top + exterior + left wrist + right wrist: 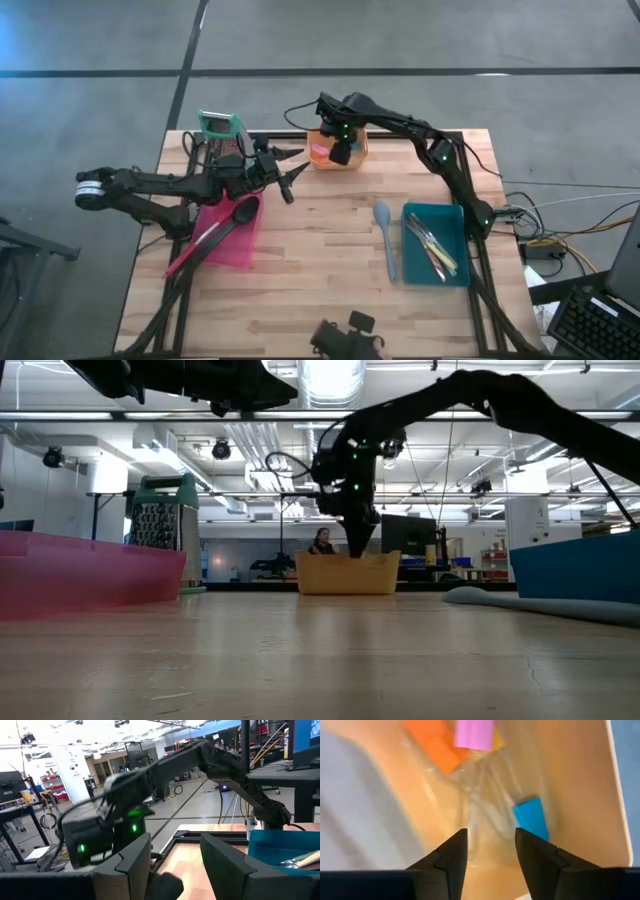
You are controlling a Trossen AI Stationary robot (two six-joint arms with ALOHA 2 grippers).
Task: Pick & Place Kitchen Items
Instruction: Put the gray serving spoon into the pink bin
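My right gripper (pixel 341 150) is open and points down into the orange tub (pixel 358 152) at the table's far edge. In the right wrist view, my right gripper (pixel 490 837) hangs over a blue tool (pixel 531 817), a pink tool (pixel 472 732) and an orange tool (pixel 437 745) lying in the tub, touching none. My left gripper (pixel 288 178) is open and empty, above the table just right of the pink tray (pixel 240 250). That tray holds a black spoon (pixel 235 218) and a red spoon (pixel 195 245). A pale-blue spoon (pixel 386 240) lies on the table. Slim cutlery (pixel 432 245) lies in the teal tray (pixel 455 215).
A green-topped metal grater (pixel 220 130) stands at the far left, behind my left arm. The teal tray sits at the right, the pink tray at the left. Bare wood lies between them and toward the near edge (pixel 320 290). A dark object (pixel 345 338) sits at the near edge.
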